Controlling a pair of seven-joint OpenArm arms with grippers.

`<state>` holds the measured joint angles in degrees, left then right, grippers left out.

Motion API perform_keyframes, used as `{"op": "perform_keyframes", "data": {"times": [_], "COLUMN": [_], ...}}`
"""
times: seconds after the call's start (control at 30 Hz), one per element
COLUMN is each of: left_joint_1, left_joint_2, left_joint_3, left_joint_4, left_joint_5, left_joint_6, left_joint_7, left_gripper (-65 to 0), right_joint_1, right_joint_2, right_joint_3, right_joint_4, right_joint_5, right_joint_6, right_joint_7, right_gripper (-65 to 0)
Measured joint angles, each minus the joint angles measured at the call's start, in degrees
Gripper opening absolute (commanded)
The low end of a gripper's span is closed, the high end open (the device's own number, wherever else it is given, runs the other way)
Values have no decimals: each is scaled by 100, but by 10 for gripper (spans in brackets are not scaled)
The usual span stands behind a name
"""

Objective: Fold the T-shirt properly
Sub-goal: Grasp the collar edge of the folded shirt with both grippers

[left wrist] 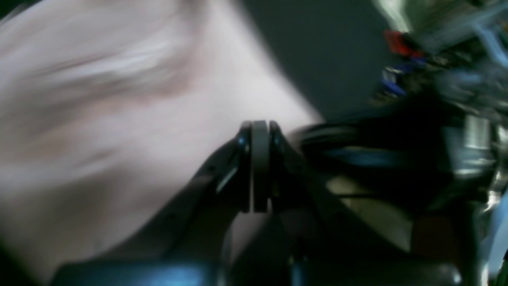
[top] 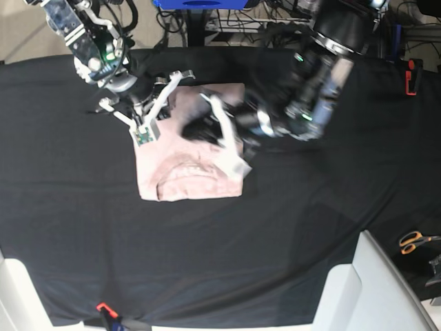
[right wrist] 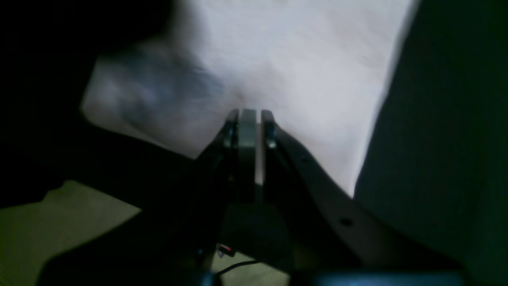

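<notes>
The pale pink T-shirt [top: 189,169] is lying partly folded on the black-clothed surface [top: 310,221], toward the far-centre part of it in the base view, with its ribbed round collar [top: 187,172] showing as a curved ridge near the edge closest to the camera. The garment is forming a compact, roughly rectangular bundle, and its far portion is being covered by both arms.

The left claw [left wrist: 260,131] is reaching in from the right of the base view over the shirt's right-hand part. In its wrist view the two dark fingers are sitting pressed together around a grey pad, with blurred pink cloth right behind the tips; whether any fabric is caught between them cannot be told from the blur.

The right claw [right wrist: 250,119] is coming in from the upper left of the base view and hovering over the shirt's far-left corner. Its wrist view is showing the fingers nearly touching, a thin sliver of pale cloth visible in the narrow gap below the tips, but it is holding nothing above the T-shirt.

Orange-handled scissors [top: 413,241] are resting well apart from the shirt at the right edge of the base view, beside a white panel [top: 386,289].
</notes>
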<state>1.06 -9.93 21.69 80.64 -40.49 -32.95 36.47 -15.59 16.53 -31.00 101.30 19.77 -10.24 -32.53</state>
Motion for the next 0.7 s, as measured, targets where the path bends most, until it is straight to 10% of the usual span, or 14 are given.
{"op": "perform_keyframes", "data": {"times": [0.17,0.7], "left_joint_1": [280,247], "left_joint_2": [50,-11], "left_joint_3": [111,116], "left_joint_4": [-68,-1038], "left_joint_5": [925,874], "left_joint_6": [22,0], "left_joint_7": [-48,-286], "left_gripper": [-650,-650], "right_joint_1": [208,153], "right_joint_2": [9,-20], "right_joint_3": [13,289], "right_joint_4": [-286,-1611], "right_joint_5": [-22,-28], "right_joint_6": [-20,35], "right_joint_7": [0,1108], "right_gripper": [-623,-621]}}
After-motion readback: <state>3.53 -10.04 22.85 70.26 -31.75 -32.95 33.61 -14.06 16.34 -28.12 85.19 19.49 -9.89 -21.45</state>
